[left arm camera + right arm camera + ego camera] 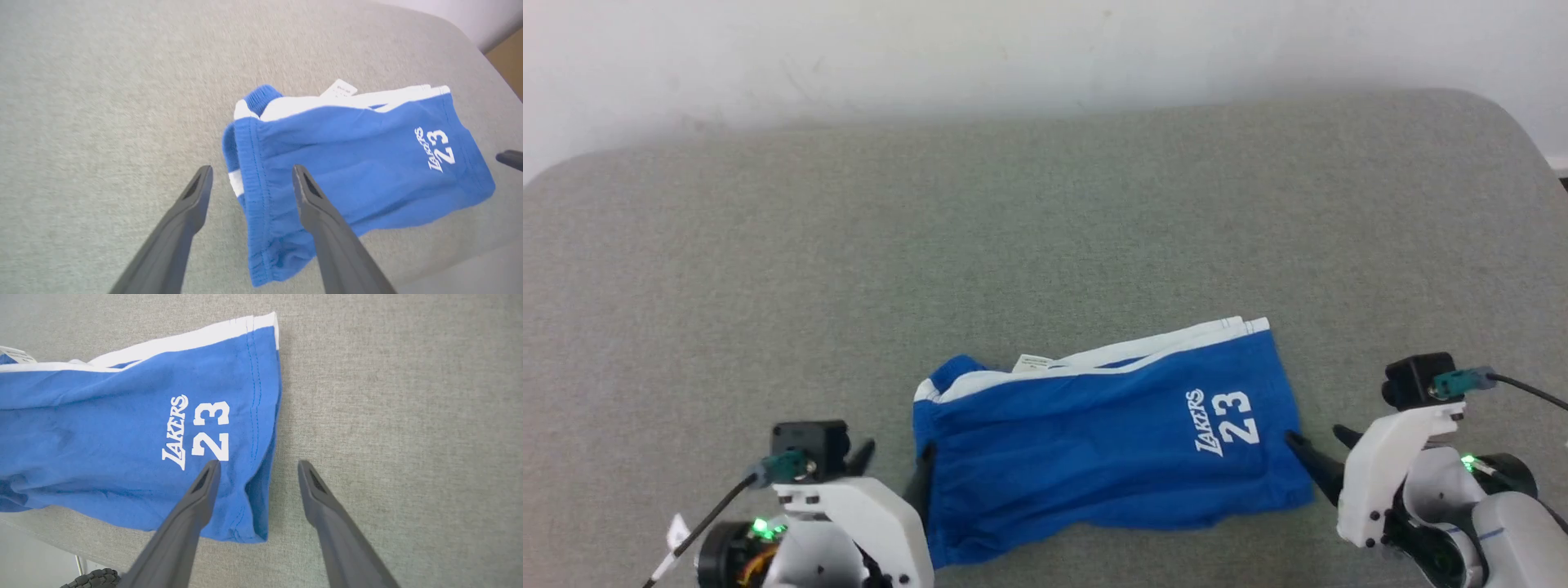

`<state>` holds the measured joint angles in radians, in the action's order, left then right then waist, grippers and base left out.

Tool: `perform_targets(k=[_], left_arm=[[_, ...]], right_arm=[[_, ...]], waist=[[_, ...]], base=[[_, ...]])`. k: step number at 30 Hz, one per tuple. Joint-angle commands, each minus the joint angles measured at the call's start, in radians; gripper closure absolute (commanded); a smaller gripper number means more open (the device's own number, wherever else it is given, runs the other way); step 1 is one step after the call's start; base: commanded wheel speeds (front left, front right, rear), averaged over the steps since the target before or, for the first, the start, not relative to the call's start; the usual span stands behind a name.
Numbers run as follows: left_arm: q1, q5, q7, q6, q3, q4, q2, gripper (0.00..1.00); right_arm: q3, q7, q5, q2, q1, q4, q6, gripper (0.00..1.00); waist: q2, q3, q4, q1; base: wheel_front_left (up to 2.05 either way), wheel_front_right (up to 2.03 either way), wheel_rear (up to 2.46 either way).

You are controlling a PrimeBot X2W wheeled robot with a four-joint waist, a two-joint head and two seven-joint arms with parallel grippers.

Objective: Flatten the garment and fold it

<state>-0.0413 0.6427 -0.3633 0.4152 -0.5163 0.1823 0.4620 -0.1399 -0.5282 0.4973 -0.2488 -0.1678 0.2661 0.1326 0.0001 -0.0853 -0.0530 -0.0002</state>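
Observation:
The garment (1094, 441) is a pair of royal-blue shorts lying on the grey table (1045, 229) near its front edge. The waistband is at the left, and the leg hem with white "LAKERS 23" print is at the right. A white stripe runs along the far edge, with a small label (1033, 362) sticking out. My left gripper (894, 469) is open and low, with its fingers either side of the waistband edge (249, 163). My right gripper (1319, 441) is also open. In the right wrist view its left finger (204, 486) is over the hem corner and the other is over bare cloth.
The table is covered in grey fabric, has rounded far corners and stands against a white wall (931, 49). Its front edge runs just under the shorts (36, 535). Bare tabletop stretches behind and to both sides. A fingertip of the right gripper (510, 158) shows in the left wrist view.

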Motion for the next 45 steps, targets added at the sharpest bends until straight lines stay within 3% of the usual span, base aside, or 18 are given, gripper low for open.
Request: perform_targets(k=[1, 8, 15, 29, 30, 31, 33, 45], left_arm=[[0.000, -0.036, 0.049, 0.019, 0.017, 0.018, 0.003, 0.00], [-0.017, -0.163, 0.254, 0.065, 0.058, 0.042, 0.012, 0.00], [-0.044, -0.252, 0.453, 0.066, 0.106, 0.027, 0.052, 0.00], [-0.065, -0.259, 0.484, 0.042, 0.102, 0.042, 0.069, 0.00], [-0.063, -0.258, 0.485, 0.045, 0.101, 0.043, 0.068, 0.00], [-0.061, -0.257, 0.484, 0.046, 0.101, 0.044, 0.068, 0.00], [-0.058, -0.257, 0.483, 0.049, 0.102, 0.045, 0.069, 0.00], [-0.035, -0.251, 0.454, 0.054, 0.091, 0.044, 0.082, 0.00]], right_arm=[[0.022, -0.021, -0.020, 0.008, 0.020, -0.022, -0.002, 0.00], [0.063, -0.147, -0.038, -0.020, 0.022, -0.061, -0.002, 0.00], [0.027, -0.229, -0.023, -0.072, -0.038, -0.009, -0.002, 0.00], [-0.066, -0.279, -0.022, -0.052, -0.156, 0.254, -0.002, 0.01], [-0.089, -0.310, -0.010, -0.044, -0.150, 0.284, -0.002, 0.59], [-0.097, -0.321, -0.002, -0.040, -0.148, 0.295, -0.002, 0.67], [-0.112, -0.337, 0.012, -0.033, -0.148, 0.305, -0.002, 1.00], [-0.172, -0.288, 0.088, -0.071, -0.195, 0.237, -0.002, 1.00]], waist=[[-0.0001, 0.010, 0.017, 0.0002], [-0.0001, 0.017, 0.068, 0.0002], [-0.0001, -0.006, 0.122, 0.0002], [-0.0001, -0.076, 0.165, 0.0002], [-0.0001, -0.079, 0.166, 0.0002], [-0.0001, -0.080, 0.165, 0.0002], [-0.0001, -0.082, 0.162, 0.0002], [-0.0001, -0.021, 0.127, 0.0002]], base=[[0.00, 0.00, 0.00], [0.00, 0.00, 0.00], [0.00, 0.00, 0.00], [0.00, 0.00, 0.00], [0.00, 0.00, 0.00], [0.00, 0.00, 0.00], [0.00, 0.00, 0.00], [0.00, 0.00, 0.00]])
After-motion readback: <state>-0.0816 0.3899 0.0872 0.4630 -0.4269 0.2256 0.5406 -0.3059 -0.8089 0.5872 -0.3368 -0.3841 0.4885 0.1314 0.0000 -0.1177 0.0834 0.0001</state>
